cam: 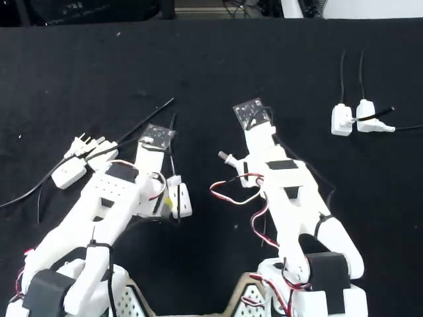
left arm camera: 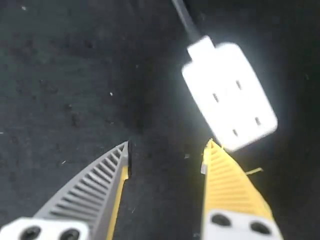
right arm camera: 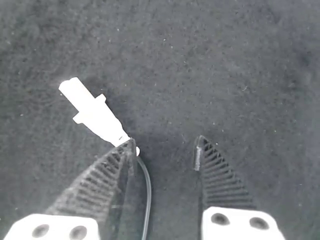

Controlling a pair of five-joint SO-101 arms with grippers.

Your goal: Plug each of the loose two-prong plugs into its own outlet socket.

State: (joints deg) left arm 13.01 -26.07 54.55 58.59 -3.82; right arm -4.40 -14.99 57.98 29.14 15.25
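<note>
Left gripper point(left arm camera: 167, 145): jaws apart, yellow fingertip just beside white plastic outlet block point(left arm camera: 230, 95).
Right gripper point(right arm camera: 166, 141): jaws apart, white corded plug point(right arm camera: 92, 112) beside one fingertip.

A black cloth point(cam: 198, 59) covers the table from edge to edge, matte and flecked with lint. Past its far edge sit dark clutter point(cam: 79, 9) and some tangled cables point(cam: 241, 8), with a bright white panel point(cam: 370, 8) towards the right.

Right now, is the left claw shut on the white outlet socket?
No, the left claw stands open, and the outlet socket lies ahead of its fingertips.
</note>
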